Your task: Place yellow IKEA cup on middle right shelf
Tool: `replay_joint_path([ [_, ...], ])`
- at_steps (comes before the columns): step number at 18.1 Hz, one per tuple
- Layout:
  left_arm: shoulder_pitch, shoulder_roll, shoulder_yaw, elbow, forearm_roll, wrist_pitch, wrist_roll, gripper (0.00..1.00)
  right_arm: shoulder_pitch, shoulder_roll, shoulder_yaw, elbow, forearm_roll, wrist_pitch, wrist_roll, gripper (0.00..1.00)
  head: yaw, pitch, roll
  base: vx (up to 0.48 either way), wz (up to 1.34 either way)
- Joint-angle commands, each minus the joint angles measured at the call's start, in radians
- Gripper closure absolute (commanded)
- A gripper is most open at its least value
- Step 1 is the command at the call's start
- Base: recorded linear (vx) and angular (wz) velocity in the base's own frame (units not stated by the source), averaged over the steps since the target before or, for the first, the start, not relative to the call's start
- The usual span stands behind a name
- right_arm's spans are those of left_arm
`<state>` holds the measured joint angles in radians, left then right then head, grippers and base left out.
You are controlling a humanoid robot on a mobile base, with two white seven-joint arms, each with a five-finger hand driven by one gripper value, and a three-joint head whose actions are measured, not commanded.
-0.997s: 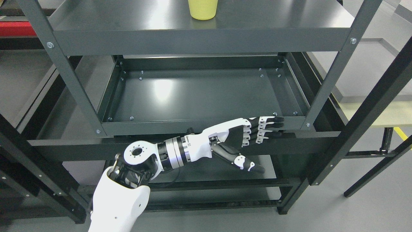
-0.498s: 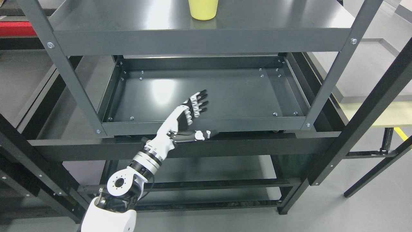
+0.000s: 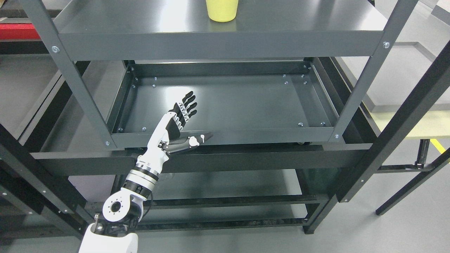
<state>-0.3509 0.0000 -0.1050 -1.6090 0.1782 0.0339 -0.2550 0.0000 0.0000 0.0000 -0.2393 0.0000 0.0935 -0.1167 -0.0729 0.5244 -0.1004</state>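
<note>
Up on the shelf (image 3: pixel 140 21) sat the yellow cup (image 3: pixel 222 10); well below it, left hand (image 3: pixel 175 128) hung wide, holding nothing

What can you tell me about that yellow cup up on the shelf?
The yellow cup is plain and matte, plastic by its look. Only its lower part shows; the rim is cut off by the picture's top edge. It stands upright near the middle of the dark grey upper shelf. Nothing else touches it.
</note>
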Motion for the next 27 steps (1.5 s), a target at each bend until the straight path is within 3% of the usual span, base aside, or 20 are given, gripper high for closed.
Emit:
replay_joint_path([
  [1, 0.007, 0.017, 0.056, -0.071, -0.005, 0.006, 0.003, 0.01, 0.014, -0.017, 0.017, 0.0, -0.025, 0.0, 0.0, 0.01, 0.0, 0.0, 0.0, 0.0, 0.0],
  [7, 0.043, 0.017, 0.07, -0.089, -0.005, 0.011, 0.003, 0.01, 0.014, -0.017, 0.017, 0.0, -0.025, 0.0, 0.0, 0.01, 0.0, 0.0, 0.0, 0.0, 0.0],
  [11, 0.032, 0.017, 0.123, -0.101, -0.005, 0.092, 0.0, 0.01, 0.014, -0.017, 0.017, 0.0, -0.025, 0.0, 0.0, 0.01, 0.0, 0.0, 0.0, 0.0, 0.0],
  [27, 0.036, 0.017, 0.122, -0.101, -0.008, 0.092, 0.002, 0.01, 0.014, -0.017, 0.017, 0.0, -0.025, 0.0, 0.0, 0.01, 0.0, 0.0, 0.0, 0.0, 0.0],
])
